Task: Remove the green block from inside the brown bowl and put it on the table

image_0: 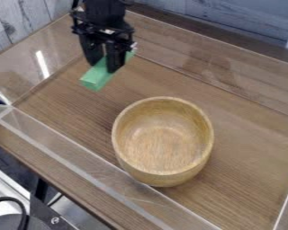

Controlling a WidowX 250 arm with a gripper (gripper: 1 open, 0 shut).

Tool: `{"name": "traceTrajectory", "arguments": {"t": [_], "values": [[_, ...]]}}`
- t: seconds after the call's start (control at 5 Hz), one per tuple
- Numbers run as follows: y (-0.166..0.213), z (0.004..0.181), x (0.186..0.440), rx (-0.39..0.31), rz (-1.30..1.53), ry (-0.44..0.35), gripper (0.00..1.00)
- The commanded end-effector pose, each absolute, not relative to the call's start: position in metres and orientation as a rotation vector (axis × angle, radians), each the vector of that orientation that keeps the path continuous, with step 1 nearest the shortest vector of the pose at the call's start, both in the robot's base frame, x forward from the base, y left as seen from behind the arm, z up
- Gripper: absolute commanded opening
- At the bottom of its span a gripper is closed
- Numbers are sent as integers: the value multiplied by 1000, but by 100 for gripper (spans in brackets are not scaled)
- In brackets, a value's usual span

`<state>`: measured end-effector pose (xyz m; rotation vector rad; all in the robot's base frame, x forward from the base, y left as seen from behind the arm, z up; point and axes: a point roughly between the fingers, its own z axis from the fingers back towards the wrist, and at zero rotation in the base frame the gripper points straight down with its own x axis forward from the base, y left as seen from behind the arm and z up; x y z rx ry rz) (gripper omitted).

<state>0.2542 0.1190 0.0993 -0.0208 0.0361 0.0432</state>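
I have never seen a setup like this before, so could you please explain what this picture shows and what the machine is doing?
The picture comes from one camera that looks down on the table at a slant. The dark shape reaching in from the top is a single robot arm, and its lower end is the gripper, the part that grasps things. Between its fingers is a small bright green block, which appears to be held clear of the table, though one view cannot show how high. To the right, nearer the camera, stands a round, light-brown bowl with nothing in it. The job is to take the block out of the bowl and put it on the table; the block is out, but not yet put down. Clear walls run along the table's edges.
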Motion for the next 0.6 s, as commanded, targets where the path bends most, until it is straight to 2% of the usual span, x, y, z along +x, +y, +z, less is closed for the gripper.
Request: {"name": "traceTrajectory", "arguments": {"t": [0.0, 0.2, 0.4], "values": [[114, 110, 273, 3, 14, -26, 0], [107, 105, 280, -2, -9, -26, 0], [118, 91, 283, 5, 1, -10, 0]]}}
